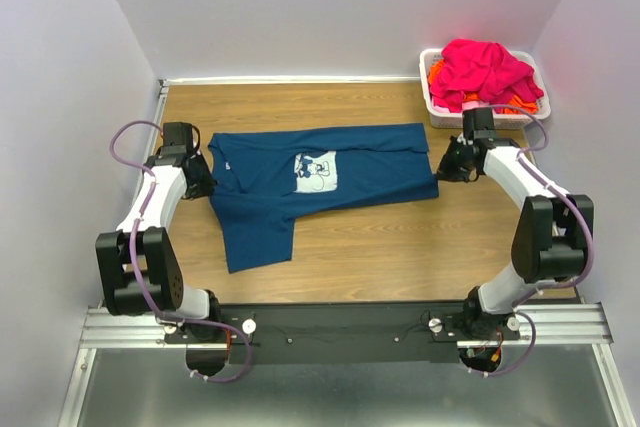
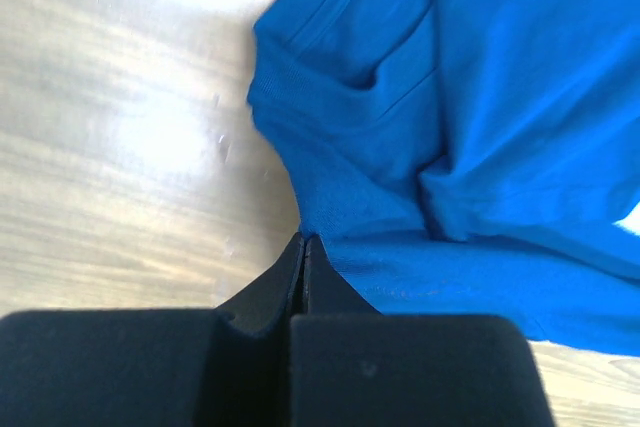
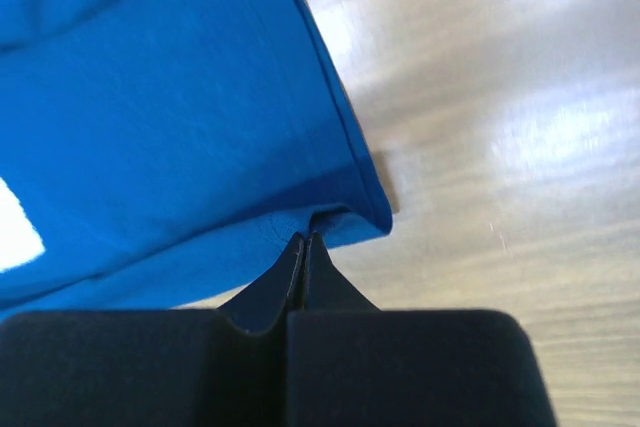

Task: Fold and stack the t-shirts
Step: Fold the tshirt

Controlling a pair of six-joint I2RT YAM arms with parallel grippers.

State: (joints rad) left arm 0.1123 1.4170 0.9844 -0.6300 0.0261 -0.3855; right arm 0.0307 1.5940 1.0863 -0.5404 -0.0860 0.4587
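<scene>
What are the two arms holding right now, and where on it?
Both are shut on the dark blue t-shirt: the left gripper pinches its edge at the shoulder beside the collar, the right gripper pinches the hem at a corner.

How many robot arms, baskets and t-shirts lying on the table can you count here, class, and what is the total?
Robot arms: 2, the left arm and the right arm
Baskets: 1, the white basket
T-shirts on the table: 1, the dark blue t-shirt
Total: 4
</scene>
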